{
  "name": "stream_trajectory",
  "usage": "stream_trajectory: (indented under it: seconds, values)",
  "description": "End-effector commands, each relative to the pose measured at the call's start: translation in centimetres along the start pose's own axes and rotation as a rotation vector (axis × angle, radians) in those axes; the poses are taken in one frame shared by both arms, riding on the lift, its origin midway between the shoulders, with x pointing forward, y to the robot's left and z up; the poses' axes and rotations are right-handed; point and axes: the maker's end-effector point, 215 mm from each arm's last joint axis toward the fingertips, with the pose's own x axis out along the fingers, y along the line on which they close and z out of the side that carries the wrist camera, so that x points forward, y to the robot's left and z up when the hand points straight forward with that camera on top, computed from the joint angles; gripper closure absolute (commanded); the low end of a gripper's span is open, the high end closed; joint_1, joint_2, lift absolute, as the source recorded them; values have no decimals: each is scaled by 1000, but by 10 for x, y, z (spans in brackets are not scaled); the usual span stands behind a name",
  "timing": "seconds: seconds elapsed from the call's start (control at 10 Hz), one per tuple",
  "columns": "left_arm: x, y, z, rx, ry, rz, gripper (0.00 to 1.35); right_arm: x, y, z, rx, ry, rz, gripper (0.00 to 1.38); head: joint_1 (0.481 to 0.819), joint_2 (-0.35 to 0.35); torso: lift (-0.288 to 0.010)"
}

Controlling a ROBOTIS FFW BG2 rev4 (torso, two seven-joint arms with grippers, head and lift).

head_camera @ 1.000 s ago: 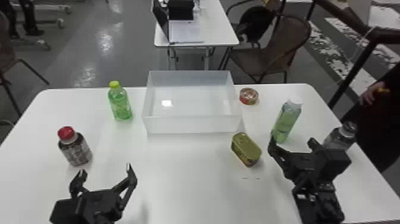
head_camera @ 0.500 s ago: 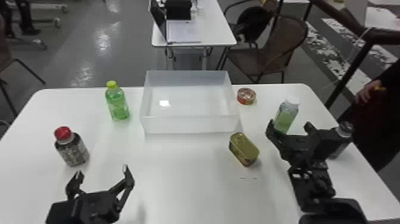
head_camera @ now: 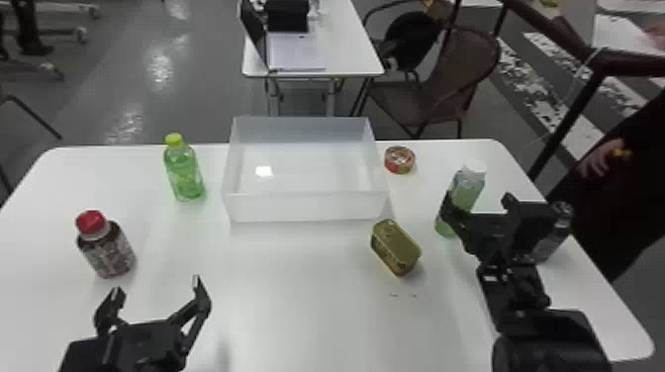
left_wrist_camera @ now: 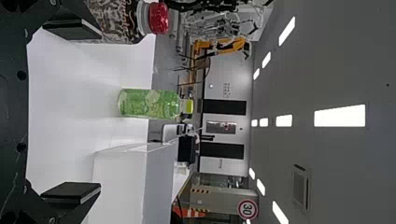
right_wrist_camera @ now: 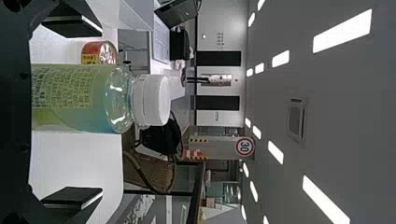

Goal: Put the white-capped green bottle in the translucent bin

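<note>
Both grippers' fingers spread apart.

"What's on the white table (head_camera: 297, 306)?"
"The translucent bin (head_camera: 307, 207) at the far edge, with a yellow-capped bottle (head_camera: 184, 173) to its left and a round tin (head_camera: 400, 161) just beside it on the right."
"And nearer?"
"A red-capped bottle (head_camera: 110, 252) on the left, an oblong tin (head_camera: 396, 249) right of the middle."
"Far right?"
"The white-capped green bottle (head_camera: 467, 188), upright, then another bottle (head_camera: 548, 245), partly hidden."
</note>
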Motion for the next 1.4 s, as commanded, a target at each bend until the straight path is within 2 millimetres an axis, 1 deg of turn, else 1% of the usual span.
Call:
stream_trajectory:
  seconds: [0.0, 0.2, 0.3, 0.4, 0.5, 0.6, 0.7, 0.8, 0.9, 1.0, 1.1, 1.2, 1.3]
  values:
    - [0, 1, 0, -1, 0, 1, 150, 4, 0, -14, -1, 23, 8, 91, 695, -85, -115]
    - [-2, 3, -2, -6, 3, 5, 150, 13, 8, -22, 13, 30, 50, 96, 695, -83, -115]
    - [-2, 3, -1, -8, 0, 5, 150, 16, 11, -21, 12, 28, 65, 96, 695, -77, -115]
    - [-2, 4, -2, -14, 2, 7, 150, 16, 12, -26, 9, 38, 66, 98, 695, -71, -115]
    - [-3, 4, -3, -19, 2, 10, 150, 16, 15, -32, 7, 49, 67, 145, 695, -70, -115]
    - [-3, 2, -3, -19, 1, 6, 150, 15, 15, -38, 5, 61, 73, 300, 695, -68, -115]
    - [-3, 3, -3, -21, 2, 8, 150, 14, 11, -41, 6, 67, 75, 768, 695, -67, -115]
    - [-4, 4, -5, -23, 5, 11, 150, 15, 11, -41, 9, 68, 77, 1006, 695, -67, -115]
    - [-4, 3, -4, -23, 3, 10, 150, 15, 14, -40, 15, 63, 77, 1047, 695, -70, -115]
    - [-3, 4, -4, -23, 3, 9, 150, 15, 16, -39, 18, 59, 78, 1049, 695, -70, -115]
    - [-3, 3, -5, -22, 6, 6, 150, 13, 18, -32, 13, 46, 83, 1047, 695, -68, -115]
    - [-2, 3, -5, -21, 7, 4, 150, 6, 12, -26, 5, 29, 54, 1047, 695, -66, -115]
    - [-1, 3, -4, -21, 7, 2, 150, -2, 5, -15, 19, 8, 34, 1047, 695, -67, -114]
